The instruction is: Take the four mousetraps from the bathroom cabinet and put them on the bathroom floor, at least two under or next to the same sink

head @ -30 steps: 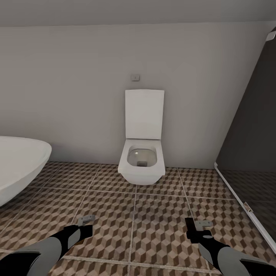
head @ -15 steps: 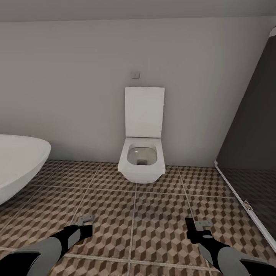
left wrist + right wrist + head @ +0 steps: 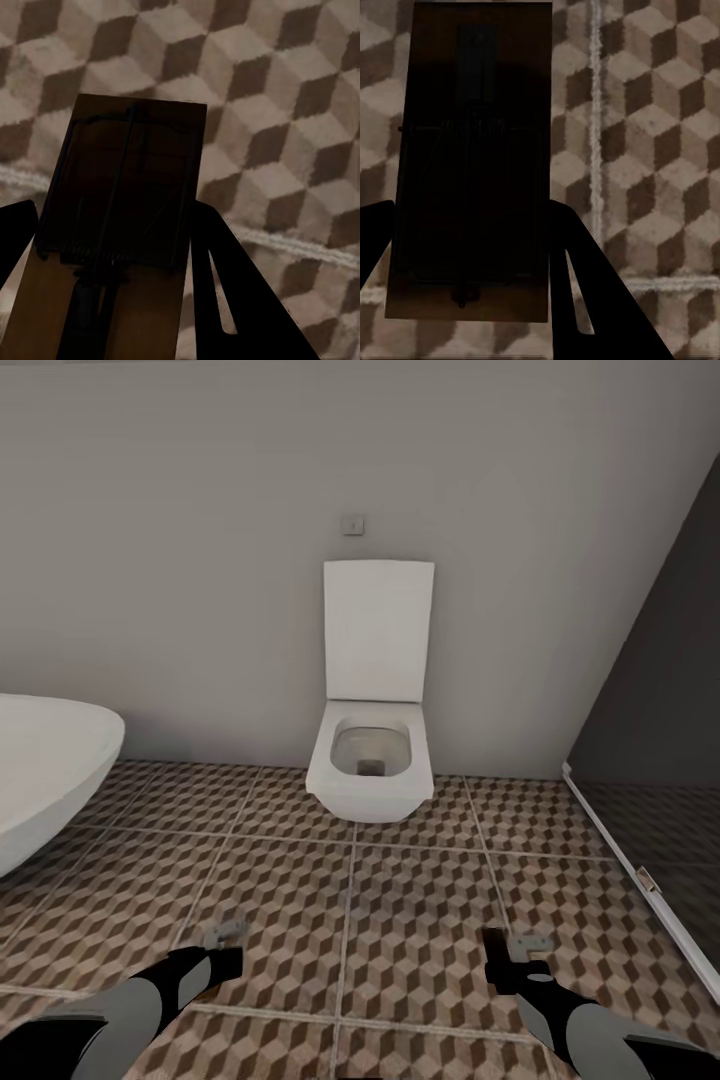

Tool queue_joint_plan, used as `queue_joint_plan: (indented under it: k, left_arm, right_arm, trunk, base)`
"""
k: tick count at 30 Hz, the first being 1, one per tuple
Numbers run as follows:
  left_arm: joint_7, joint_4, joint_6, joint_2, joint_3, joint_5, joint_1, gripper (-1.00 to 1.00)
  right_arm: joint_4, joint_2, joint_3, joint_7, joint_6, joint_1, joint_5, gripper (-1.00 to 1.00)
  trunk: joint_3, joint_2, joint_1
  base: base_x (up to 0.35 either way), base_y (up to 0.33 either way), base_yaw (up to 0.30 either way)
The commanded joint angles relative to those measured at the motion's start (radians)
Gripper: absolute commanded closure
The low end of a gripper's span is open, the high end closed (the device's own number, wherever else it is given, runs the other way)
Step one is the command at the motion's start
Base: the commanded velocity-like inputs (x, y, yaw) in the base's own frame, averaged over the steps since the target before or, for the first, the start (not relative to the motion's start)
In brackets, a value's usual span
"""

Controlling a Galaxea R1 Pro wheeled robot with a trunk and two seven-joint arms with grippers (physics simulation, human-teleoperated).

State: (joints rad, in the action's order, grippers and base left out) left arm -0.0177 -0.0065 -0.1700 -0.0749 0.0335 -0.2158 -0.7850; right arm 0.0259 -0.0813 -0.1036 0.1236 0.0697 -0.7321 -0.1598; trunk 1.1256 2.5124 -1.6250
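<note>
A mousetrap is gripped in each gripper, short of the toilet (image 3: 371,760).
Left gripper (image 3: 226,945) jaws are pinched on one mousetrap (image 3: 120,225), right gripper (image 3: 512,955) jaws on another mousetrap (image 3: 472,165), above the bathroom floor (image 3: 420,900).

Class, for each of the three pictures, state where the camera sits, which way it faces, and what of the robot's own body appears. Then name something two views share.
Head view: on the robot's head, facing forward and down at the toilet, the bathtub and the bathroom floor; both arms show, with the left gripper and right gripper.
Left wrist view: near the left gripper, looking along its fingers at a held mousetrap over tiles.
Right wrist view: likewise, with a second mousetrap.
Shared: the cube-patterned floor.
</note>
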Motion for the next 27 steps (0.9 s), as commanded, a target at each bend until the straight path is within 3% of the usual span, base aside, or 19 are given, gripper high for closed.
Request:
queue_joint_plan:
  k: [1,6,15,17,19,20,23,27]
  left_arm:
    - [-0.002,-0.002,-0.006,0.0,0.005,-0.002,0.0,1.0]
    - [-0.004,-0.012,-0.002,-0.002,0.01,0.004,0.0,1.0]
    - [-0.004,-0.014,0.007,-0.003,0.012,0.004,0.0,1.0]
    - [-0.003,-0.014,0.055,0.0,0.016,0.009,0.0,1.0]
    - [0.007,-0.014,0.14,0.01,0.032,0.04,0.001,1.0]
    - [0.013,-0.014,0.151,0.014,0.038,0.051,0.001,1.0]
    - [0.05,-0.023,0.191,0.036,0.07,0.131,0.001,1.0]
    - [0.061,-0.051,0.203,0.037,0.077,0.158,0.001,1.0]
  right_arm:
    - [0.003,0.0,-0.008,0.003,0.005,-0.001,-0.008,1.0]
    - [0.003,-0.001,-0.008,0.002,0.005,-0.001,-0.009,1.0]
    - [0.003,0.001,-0.008,0.003,0.006,-0.001,-0.009,1.0]
    - [0.003,0.001,-0.008,0.003,0.007,-0.001,-0.009,1.0]
    - [0.003,0.002,-0.008,0.004,0.008,-0.001,-0.009,1.0]
    - [0.002,0.002,-0.008,0.004,0.008,-0.001,-0.01,1.0]
    - [0.002,0.002,-0.008,0.004,0.008,-0.001,-0.011,1.0]
    - [0.002,0.002,-0.01,0.004,0.009,-0.001,-0.012,1.0]
  trunk:
    - [0.005,0.001,0.0]
    - [0.024,0.002,-0.002]
    - [0.024,0.002,-0.002]
    - [0.024,0.002,-0.002]
    - [0.024,0.002,-0.002]
    - [0.024,0.002,-0.002]
    - [0.024,0.002,-0.002]
    - [0.024,0.002,-0.002]
  base:
    - [0.0,0.0,0.0]
    - [0.0,0.0,0.0]
    - [0.0,0.0,0.0]
    - [0.0,0.0,0.0]
    - [0.0,0.0,0.0]
    - [0.0,0.0,0.0]
    - [0.0,0.0,0.0]
    - [0.0,0.0,0.0]
